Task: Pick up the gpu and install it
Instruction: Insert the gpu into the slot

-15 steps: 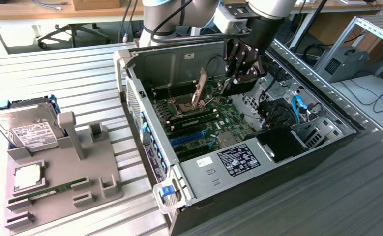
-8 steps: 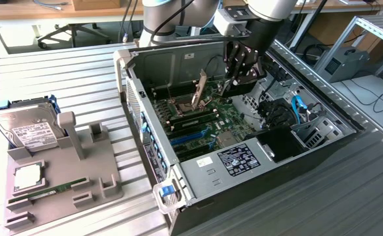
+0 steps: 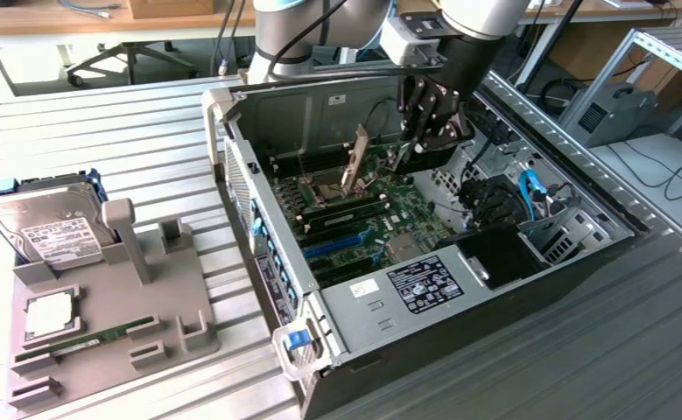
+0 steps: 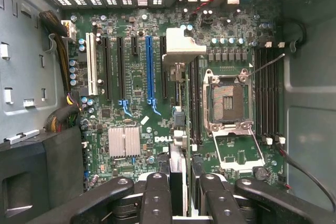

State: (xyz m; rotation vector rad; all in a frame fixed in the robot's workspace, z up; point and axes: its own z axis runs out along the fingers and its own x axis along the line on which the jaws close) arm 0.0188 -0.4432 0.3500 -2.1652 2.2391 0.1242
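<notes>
The gpu [image 3: 362, 160], a thin flat dark circuit card with a silver metal end bracket, hangs edge-down inside the open grey desktop computer case [image 3: 364, 306], above the green motherboard [image 3: 402, 215]; in the wrist view it runs away from the camera as a narrow dark edge ending in the pale bent bracket. The black multi-fingered gripper [image 4: 178, 192] is closed on the card's upper part, its fingers [image 4: 157, 195] pressed against either side of it, so the card is carried rather than seated. From the wrist view the card's edge appears to lie between the long blue expansion slot [image 4: 149, 69] and the open silver processor socket [image 4: 229, 103], nearer the black slot beside the blue one, though which slot it is over I cannot tell for sure. The main risk, as I judge it, is misalignment: if the card comes down slightly skewed or off the slot's line, its contact edge could land on the board's small capacitors or the slot wall and jam or scrape. The bracket could also catch on the case's rear wall [image 3: 317, 109]. A tilt in the grasp would make one end seat first, and the card could slip between the fingers under pressing force. The black cables [image 4: 310, 174] near the socket lie close to the gripper's side and might snag.
</notes>
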